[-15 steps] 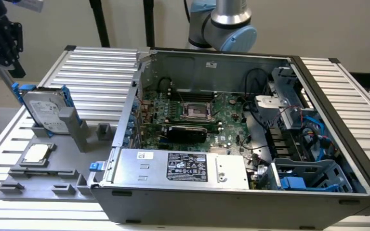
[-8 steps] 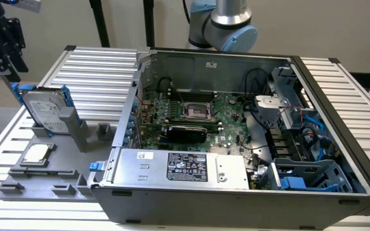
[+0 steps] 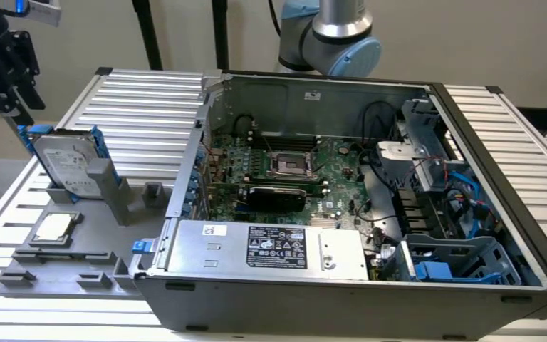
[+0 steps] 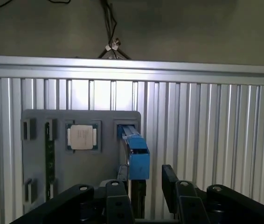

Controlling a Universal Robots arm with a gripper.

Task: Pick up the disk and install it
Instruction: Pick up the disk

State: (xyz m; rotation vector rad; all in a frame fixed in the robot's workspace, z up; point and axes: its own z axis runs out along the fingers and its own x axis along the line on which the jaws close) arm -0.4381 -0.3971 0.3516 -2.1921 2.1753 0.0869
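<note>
The disk [image 3: 68, 166] stands on edge in a slot of the grey fixture plate [image 3: 65, 260], at the exterior view's left. It is silver-grey with a white label and blue rails. In the wrist view I look down on its blue rail [image 4: 137, 157], seen edge-on. My gripper [image 3: 23, 98] hangs above the disk and a little to the exterior view's left of it, apart from it. In the wrist view the gripper [image 4: 144, 189] is open, its black fingers [image 4: 119, 190] standing on either side of the disk's line with nothing held.
A square silver CPU chip [image 3: 53, 228] [image 4: 81, 137] lies on the same fixture plate. The open computer case [image 3: 197, 178] takes up the middle and right, with a power supply box [image 3: 273, 248] and a blue-grey drive bay [image 3: 459, 262] inside. Everything rests on a ribbed aluminium table [image 3: 140, 92].
</note>
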